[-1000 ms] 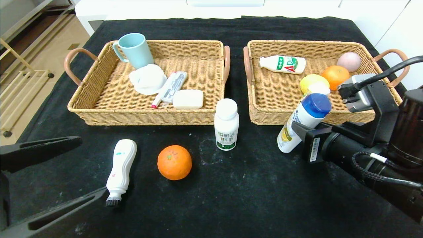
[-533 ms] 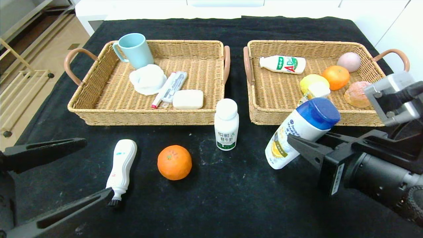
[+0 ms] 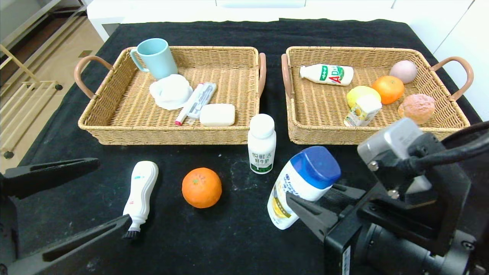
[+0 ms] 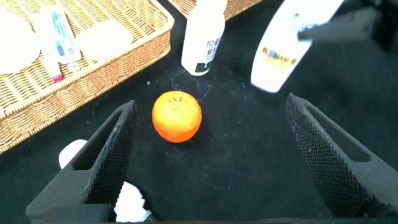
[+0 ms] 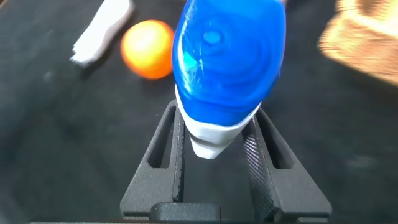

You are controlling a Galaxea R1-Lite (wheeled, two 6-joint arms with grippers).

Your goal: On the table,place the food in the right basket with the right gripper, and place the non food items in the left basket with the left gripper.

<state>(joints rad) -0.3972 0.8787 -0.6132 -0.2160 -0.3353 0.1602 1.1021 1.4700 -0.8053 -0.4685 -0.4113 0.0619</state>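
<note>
The right gripper (image 3: 305, 208) clamped the tilted blue-capped tube bottle (image 3: 301, 185) between its fingers above the table (image 3: 237, 236); the left gripper (image 3: 80, 198) sat open, flanking the brush-tipped bottle (image 3: 140, 194).

Two wicker baskets (image 3: 172, 131) (image 3: 301, 131), two oranges (image 3: 201, 187) (image 3: 388, 89), two milk bottles (image 3: 261, 144) (image 3: 326, 74), one blue-capped tube bottle (image 3: 301, 185), one brush bottle (image 3: 140, 194).

We have carried the white tube bottle with blue cap (image 3: 301, 185) in our right gripper (image 3: 305, 208) leftward and nearer, away from the right tan wicker basket (image 3: 443, 131), uncovering the brown bun (image 3: 416, 108).
</note>
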